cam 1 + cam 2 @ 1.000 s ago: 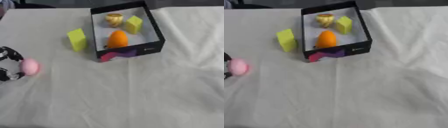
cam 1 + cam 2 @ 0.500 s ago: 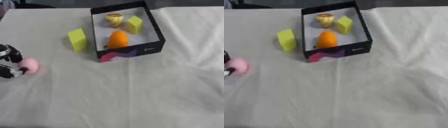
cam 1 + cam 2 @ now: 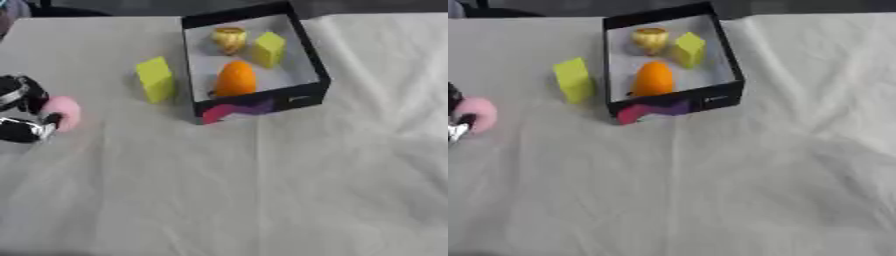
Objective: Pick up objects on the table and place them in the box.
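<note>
Pink, rounded object (image 3: 63,112) held at the far left edge of the tabletop (image 3: 262,190), pinched in the curled fingers (image 3: 48,124) of the left hand (image 3: 22,112). No clear long axis to it; roundish from above. Lies well apart from the black box (image 3: 308,60), which sits up and to the right of the hand, past the yellow block (image 3: 156,79) standing just beside the box's left wall. Inside the box already: an orange object (image 3: 234,79), a smaller yellow block (image 3: 269,48), a golden object (image 3: 229,39). Left arm low, entering from the left edge, wrist turned inward. Right hand nowhere in view. Probable next need: a carry rightward and away, clearing the yellow block.
</note>
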Motion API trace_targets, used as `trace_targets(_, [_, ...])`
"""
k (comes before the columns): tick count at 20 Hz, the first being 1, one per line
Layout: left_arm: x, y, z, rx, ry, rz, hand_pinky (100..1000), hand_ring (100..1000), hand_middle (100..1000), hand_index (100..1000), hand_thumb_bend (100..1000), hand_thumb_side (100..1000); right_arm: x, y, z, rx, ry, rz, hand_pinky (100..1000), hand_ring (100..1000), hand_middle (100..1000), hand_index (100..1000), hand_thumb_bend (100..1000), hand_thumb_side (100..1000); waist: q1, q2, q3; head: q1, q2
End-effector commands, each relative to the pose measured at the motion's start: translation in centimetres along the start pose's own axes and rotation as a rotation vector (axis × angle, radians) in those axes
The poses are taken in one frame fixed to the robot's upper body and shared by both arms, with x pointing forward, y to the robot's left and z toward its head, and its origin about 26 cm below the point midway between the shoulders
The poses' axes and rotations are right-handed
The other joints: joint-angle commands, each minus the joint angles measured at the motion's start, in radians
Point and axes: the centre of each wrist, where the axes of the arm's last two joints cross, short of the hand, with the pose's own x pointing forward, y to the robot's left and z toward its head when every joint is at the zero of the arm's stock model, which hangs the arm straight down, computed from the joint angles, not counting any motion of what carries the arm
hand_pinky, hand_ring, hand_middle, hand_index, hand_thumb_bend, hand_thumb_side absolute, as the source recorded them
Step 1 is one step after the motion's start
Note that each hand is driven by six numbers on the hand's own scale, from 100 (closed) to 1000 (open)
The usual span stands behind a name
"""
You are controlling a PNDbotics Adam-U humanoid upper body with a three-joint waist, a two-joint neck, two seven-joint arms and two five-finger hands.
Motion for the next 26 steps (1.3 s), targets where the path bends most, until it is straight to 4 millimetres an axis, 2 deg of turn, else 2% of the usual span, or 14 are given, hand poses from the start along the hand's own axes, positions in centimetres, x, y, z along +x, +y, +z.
trace_targets(1, [2.0,5.2,0.4,0.117,-0.088,-0.076,579,521,448,492,100,221,1.0,-0.5,-0.4,0.018,-0.030,0.025,899,616,629,863,100,549,0.000,-0.022,-0.006,0.009,0.001])
trace_targets(3, [4.2,7.6,-0.2,0.180,-0.167,-0.088,579,519,447,491,100,205,1.1,-0.5,-0.7,0.030,-0.037,0.021,900,617,630,864,100,548,0.003,-0.025,-0.016,0.017,0.001])
trace_targets(6, [7.3,10.2,-2.2,0.249,-0.280,-0.082,579,513,441,482,100,187,1.6,-0.4,-1.7,0.070,-0.065,0.006,900,618,631,864,100,544,0.011,-0.026,-0.053,0.047,-0.006])
trace_targets(10, [9.7,11.6,-6.1,0.295,-0.346,-0.069,580,511,439,480,100,178,2.3,-0.3,-3.2,0.120,-0.111,-0.027,900,619,632,864,100,542,0.022,-0.019,-0.115,0.093,-0.022])
trace_targets(12, [10.2,11.3,-8.6,0.300,-0.339,-0.051,581,511,438,479,100,183,2.6,-0.2,-3.9,0.141,-0.131,-0.043,900,619,632,864,100,543,0.028,-0.013,-0.148,0.122,-0.032])
trace_targets(15, [9.7,9.6,-11.7,0.268,-0.279,-0.025,588,516,445,484,100,206,2.8,0.0,-4.4,0.159,-0.147,-0.060,901,619,632,864,100,544,0.031,-0.003,-0.179,0.153,-0.041])
trace_targets(19, [9.7,7.1,-14.5,0.239,-0.241,0.006,642,550,500,519,100,176,2.8,0.2,-4.6,0.167,-0.145,-0.068,901,618,631,864,100,549,0.030,0.008,-0.194,0.158,-0.047])
trace_targets(21, [10.0,6.2,-15.1,0.236,-0.255,0.000,699,609,565,593,100,173,2.8,0.3,-4.6,0.170,-0.145,-0.068,901,618,631,864,100,547,0.028,0.012,-0.192,0.150,-0.047])
trace_targets(24, [10.0,5.6,-15.3,0.228,-0.282,0.002,831,755,729,800,100,181,2.8,0.3,-4.6,0.169,-0.146,-0.066,901,618,631,864,100,547,0.025,0.014,-0.187,0.139,-0.049])
trace_targets(26, [9.8,5.9,-15.2,0.226,-0.297,0.008,859,780,756,847,116,175,2.7,0.3,-4.5,0.169,-0.142,-0.065,901,618,631,864,100,548,0.024,0.014,-0.184,0.132,-0.046])
